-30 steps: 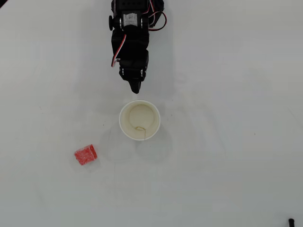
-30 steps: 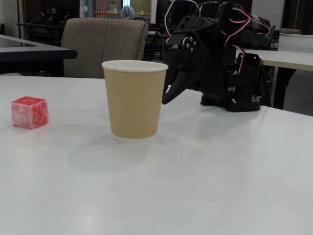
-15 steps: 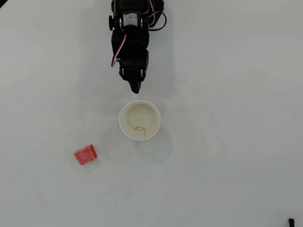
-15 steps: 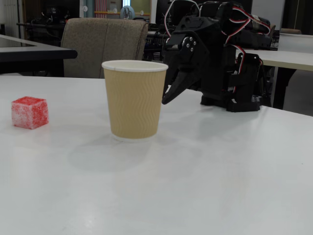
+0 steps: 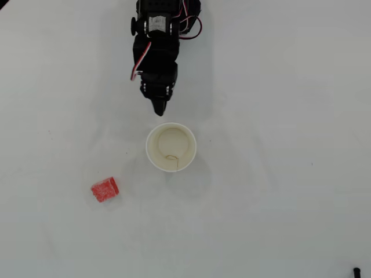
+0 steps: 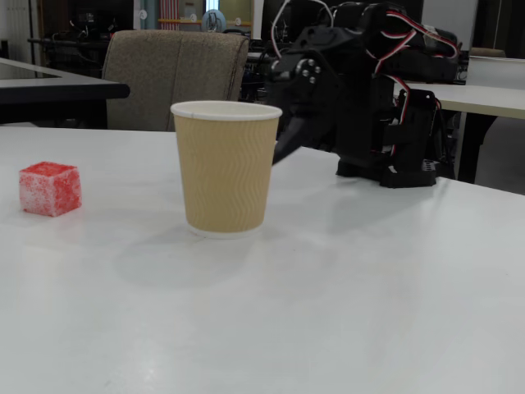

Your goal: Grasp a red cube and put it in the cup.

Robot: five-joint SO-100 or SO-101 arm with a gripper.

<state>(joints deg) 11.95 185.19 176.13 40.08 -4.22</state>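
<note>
Reaching for the red cube [image 5: 105, 189] sitting toward the surface's [image 5: 278, 208] near left corner, the clenched, empty hand [image 5: 159, 110] is needing to open wide and swing around the cup [image 5: 171, 147].

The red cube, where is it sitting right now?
In the overhead view the red cube lies on the white table, below-left of the cup, apart from it.
</note>
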